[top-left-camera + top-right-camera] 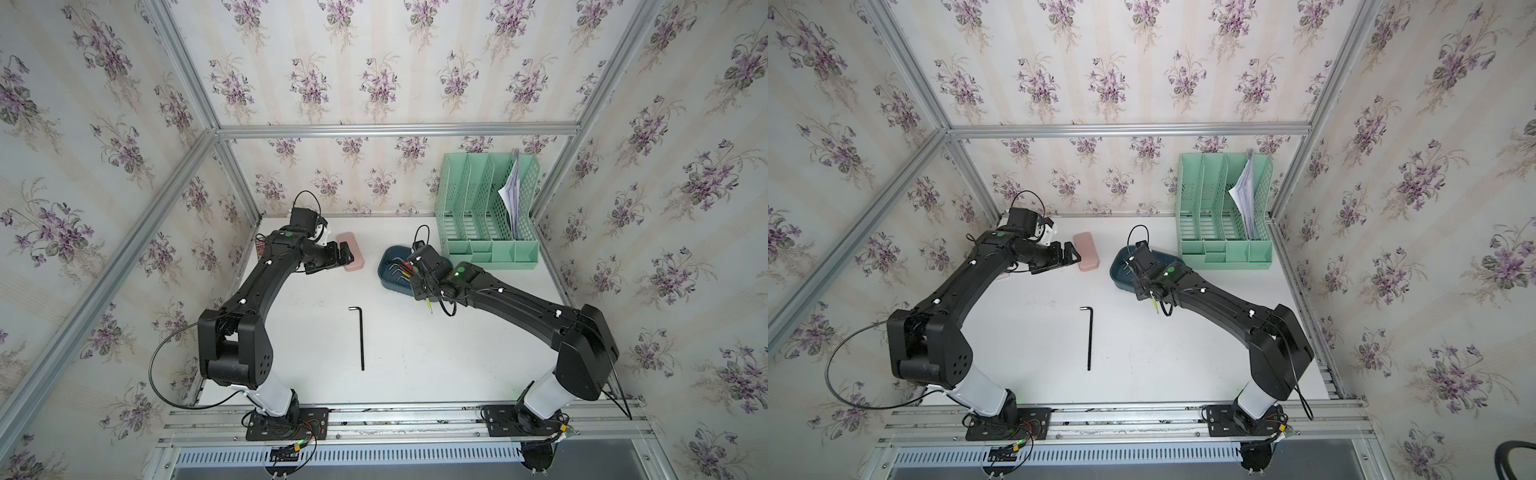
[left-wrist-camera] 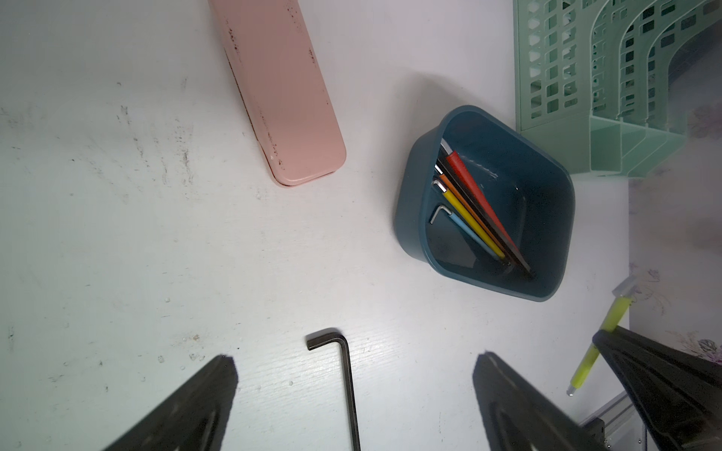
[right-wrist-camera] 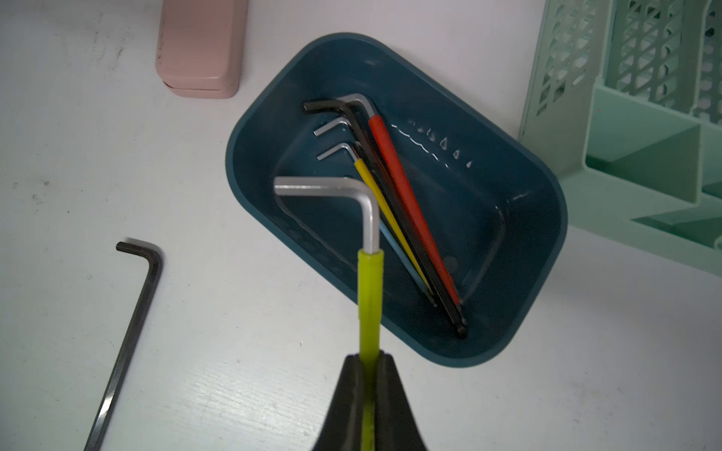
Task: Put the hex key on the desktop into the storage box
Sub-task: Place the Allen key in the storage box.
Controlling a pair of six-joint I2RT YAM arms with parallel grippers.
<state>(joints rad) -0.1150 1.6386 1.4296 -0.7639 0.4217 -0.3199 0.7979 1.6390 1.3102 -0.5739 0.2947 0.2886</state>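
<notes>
At the storage box's (image 3: pixel 250 129) near rim, the right hand (image 3: pixel 369 357) is clamped on a lime-sleeved hex key (image 3: pixel 369 296), whose bent end points over the tub, where coloured keys (image 3: pixel 406 203) lie. The left hand (image 2: pixel 355 363) hangs open above a black hex key (image 1: pixel 361 336), which lies flat on the surface (image 1: pixel 415 353), well apart from the box.

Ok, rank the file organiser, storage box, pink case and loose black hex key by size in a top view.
1. File organiser, clearly largest.
2. Storage box, though the right arm hides part.
3. Pink case and black hex key: unsure; the key is longer, the case wider.
</notes>
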